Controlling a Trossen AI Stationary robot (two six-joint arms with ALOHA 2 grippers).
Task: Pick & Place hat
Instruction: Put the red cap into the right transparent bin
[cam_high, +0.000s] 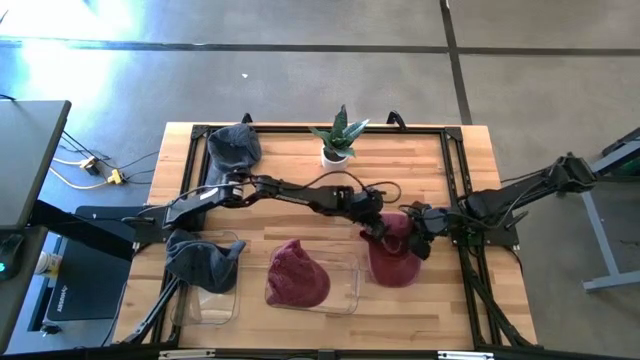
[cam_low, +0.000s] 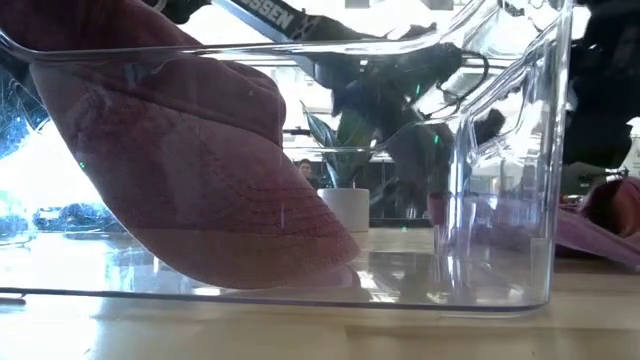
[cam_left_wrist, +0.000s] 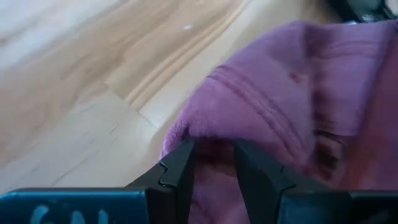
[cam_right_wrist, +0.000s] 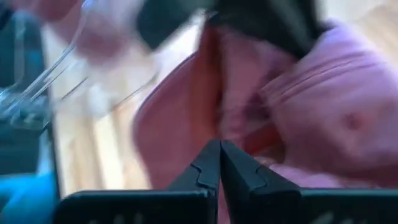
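- Left gripper (cam_left_wrist: 211, 163), as I see it, pinches the maroon hat (cam_high: 395, 258) on the table (cam_high: 300, 215).
- Right gripper (cam_right_wrist: 219, 163) sits pressed together, touching that hat.

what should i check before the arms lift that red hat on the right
1. Left gripper on the loose red hat: fingers pinch a fold of cloth, ok.
2. Right gripper on the same hat: fingers are shut, but whether cloth is caught between them, cannot tell.
3. Hat free of the middle bin: it lies on the table beside the bin, ok.
4. Room in the middle bin: another red hat already sits inside, not ok.
5. Left bin: a grey hat hangs over its edge, not ok.
6. Plant stands behind both arms, apart, ok.
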